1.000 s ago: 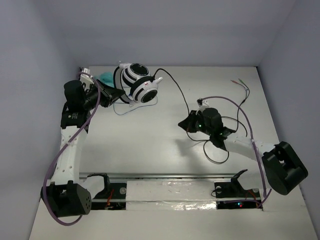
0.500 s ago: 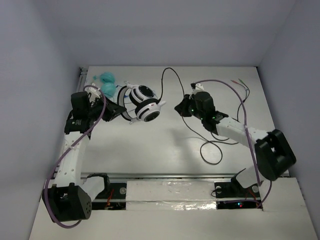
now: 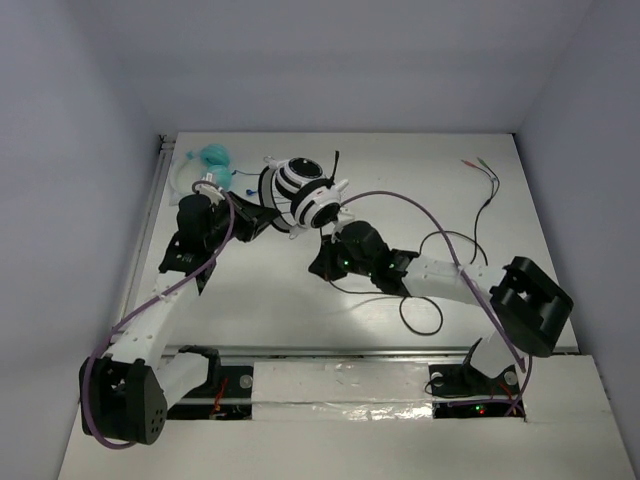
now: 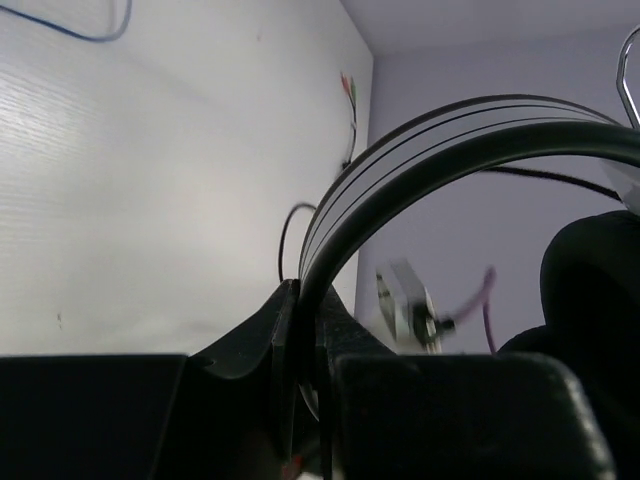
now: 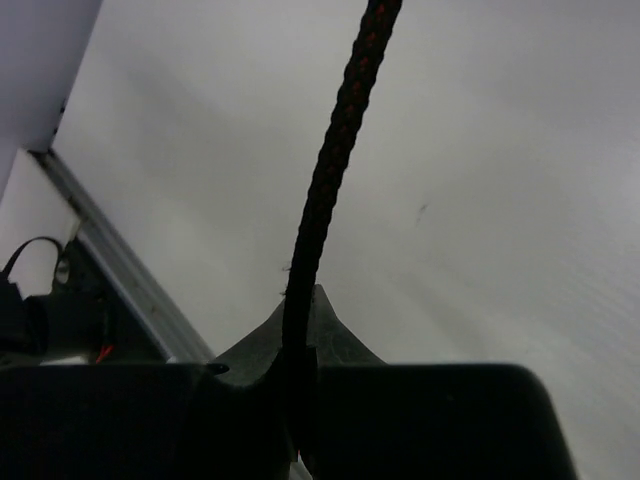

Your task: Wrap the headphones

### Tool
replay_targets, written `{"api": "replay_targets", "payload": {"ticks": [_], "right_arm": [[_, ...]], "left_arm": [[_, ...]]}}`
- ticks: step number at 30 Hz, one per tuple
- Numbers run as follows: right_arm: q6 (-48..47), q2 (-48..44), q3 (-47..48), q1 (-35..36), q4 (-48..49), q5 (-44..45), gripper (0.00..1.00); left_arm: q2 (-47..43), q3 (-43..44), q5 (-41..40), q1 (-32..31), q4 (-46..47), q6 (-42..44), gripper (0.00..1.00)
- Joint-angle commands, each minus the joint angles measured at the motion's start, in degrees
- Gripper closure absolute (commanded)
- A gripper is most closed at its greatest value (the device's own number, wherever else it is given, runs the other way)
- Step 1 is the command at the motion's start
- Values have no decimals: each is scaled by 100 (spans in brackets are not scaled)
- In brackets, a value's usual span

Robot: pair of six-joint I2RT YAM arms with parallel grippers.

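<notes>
The headphones point(image 3: 303, 192), white band with black-and-white striped ear cups, are held above the table at the back centre-left. My left gripper point(image 3: 262, 217) is shut on the band, which arcs up from its jaws in the left wrist view point(image 4: 400, 170). My right gripper point(image 3: 322, 262) sits just below and right of the ear cups, shut on the thin black cable point(image 5: 335, 170). The cable runs right in loops over the table point(image 3: 425, 315) to coloured plugs point(image 3: 478, 163) at the back right.
Teal-cupped headphones point(image 3: 212, 157) with a blue cable lie at the back left beside the left arm. A metal rail point(image 3: 340, 352) and taped strip run along the near edge. Purple arm cables arch over both arms.
The left gripper carried the headphones right and forward and turned them. The right gripper swung left and nearer with the cable, from right of the headphones to just below the ear cups.
</notes>
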Motion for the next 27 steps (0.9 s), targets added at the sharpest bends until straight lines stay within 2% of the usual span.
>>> {"api": "replay_targets", "payload": {"ticks": [1, 8, 12, 19, 24, 27], "right_arm": [[281, -423, -227, 507, 193, 367, 100], [862, -1398, -1124, 1264, 0, 824, 100], [801, -1733, -1029, 1353, -683, 921, 100], [-103, -2067, 236, 1467, -2486, 755, 100], [-534, -1700, 1185, 1467, -3671, 360, 100], [-781, -1593, 1669, 1467, -4173, 446, 100]], "left_arm": [[-44, -4, -1238, -114, 1032, -634, 100], [-194, -145, -2480, -114, 936, -704, 100], [-71, 92, -2831, -349, 595, -372, 100], [-97, 391, -4377, -1062, -645, 516, 100], [16, 303, -4704, -1598, -953, 790, 100], [245, 470, -4766, -1957, -1348, 1149, 100]]}}
